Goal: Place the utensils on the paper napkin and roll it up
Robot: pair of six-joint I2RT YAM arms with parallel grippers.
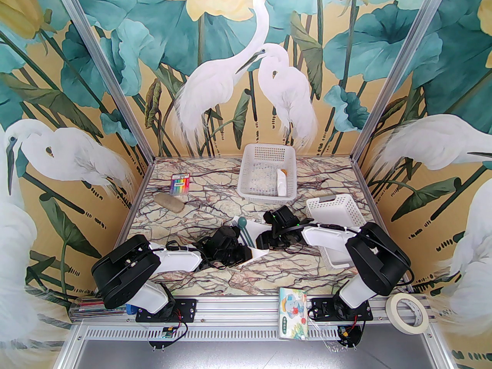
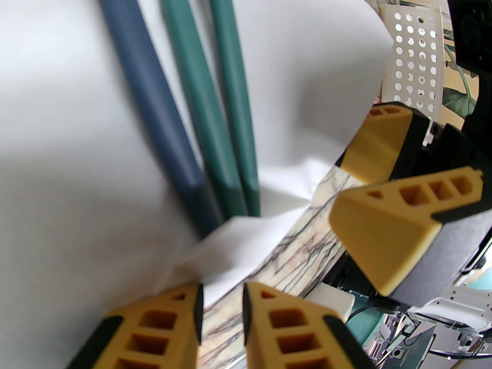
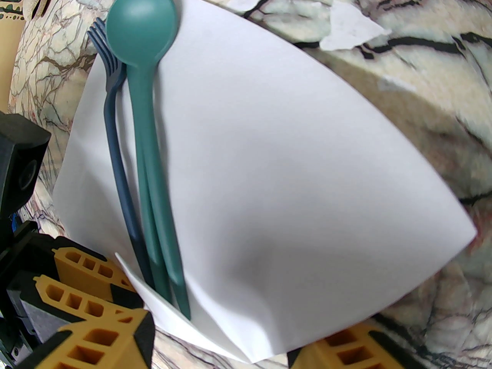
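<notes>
The napkin [image 3: 288,167] lies on the table [image 3: 384,71], bent up a bit like a bowl; the spoon [image 3: 148,148] and fork [image 3: 115,148] lie side by side on it near one edge, with their heads at the far corner and their handle ends tucked under a small folded corner on the near side; the left gripper [image 2: 221,290] sits right at that folded corner, its jaws almost together with a thin gap between them; I cannot tell if it is pinching the paper; the right gripper [image 3: 223,340] has its jaws wide apart, with the near edge of the napkin between them, and it holds nothing; the rolling looks only just begun; a few things could go wrong from here; the paper is thin and soft, so if the two grippers pull different ways it may rip; if the napkin tips up too far, the smooth spoon and fork may slide out at the far corner, where the spoon head sits right at the edge; if the right jaws grab only one layer, the roll may come out loose; the two grippers are very near each other and could bump
</notes>
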